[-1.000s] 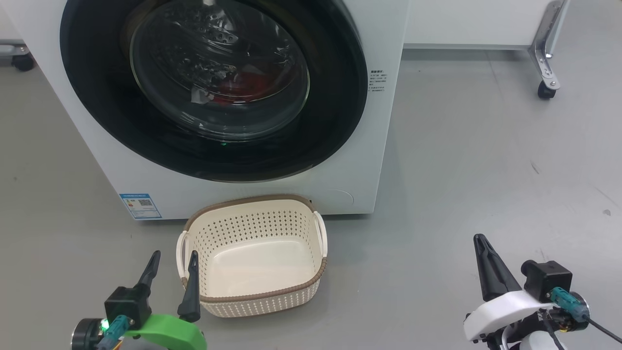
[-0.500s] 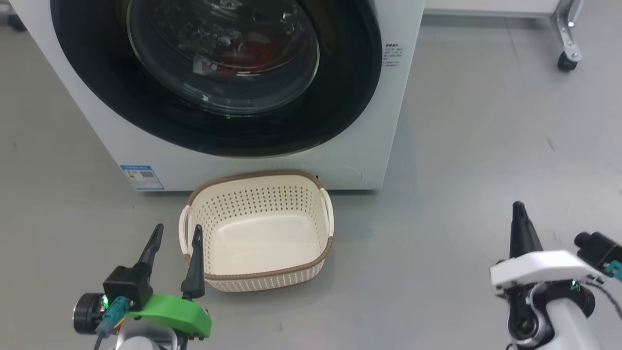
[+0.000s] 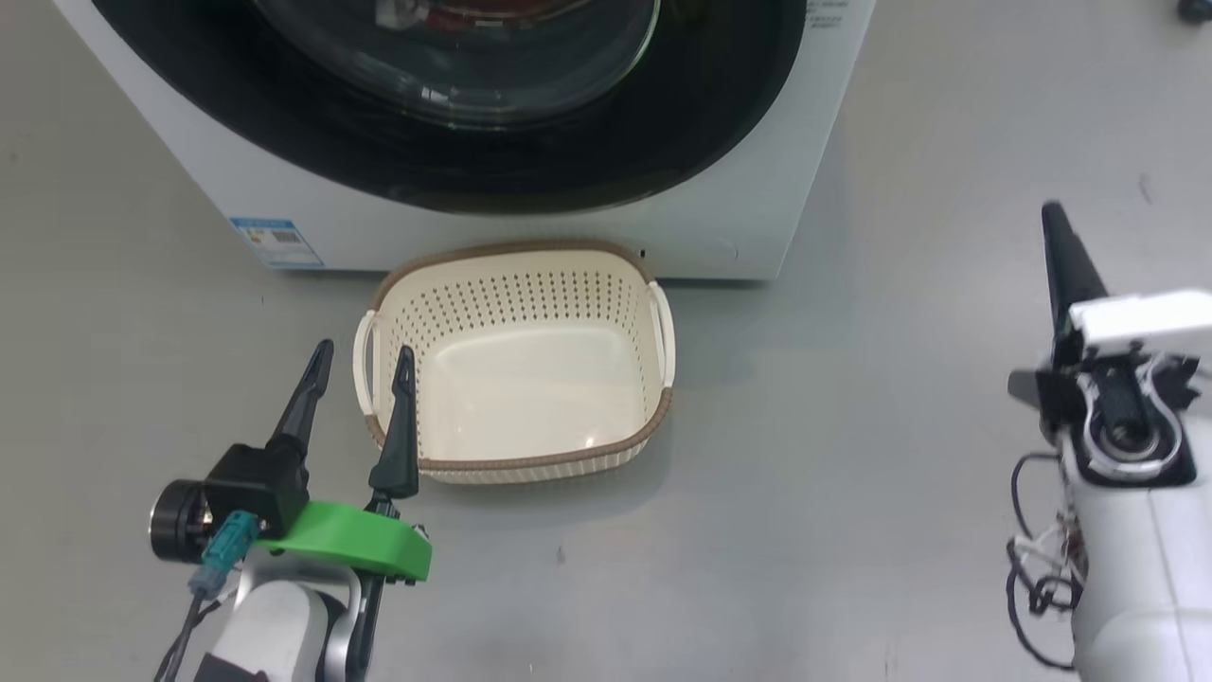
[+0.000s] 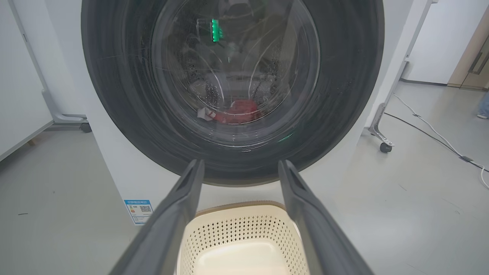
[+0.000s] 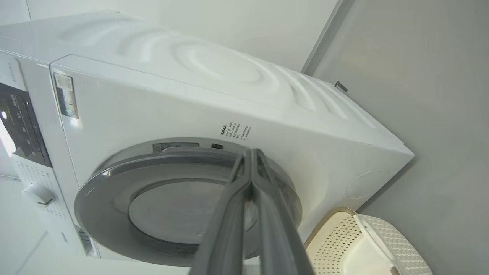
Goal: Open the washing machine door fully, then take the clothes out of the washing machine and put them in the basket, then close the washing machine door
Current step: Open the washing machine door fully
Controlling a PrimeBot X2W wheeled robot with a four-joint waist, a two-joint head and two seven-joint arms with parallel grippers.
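Raised toward the shut washing machine door (image 4: 114, 95), seemingly to open it, the right gripper (image 3: 1053, 223) is pinched together, while the left gripper (image 3: 365, 350) hangs spread near the empty basket (image 3: 530, 464).

Left gripper (image 3: 364, 350): at 7 o'clock in the head view, mounted on a green wrist bracket (image 3: 350, 554) above a pale forearm (image 3: 275, 635). Its two dark fingers (image 3: 399, 426) are spread wide and point toward 12 o'clock. Right gripper (image 3: 1053, 213): at 3 o'clock, on a white wrist housing (image 3: 1136, 322), jaws pressed together, pointing toward 12 o'clock.
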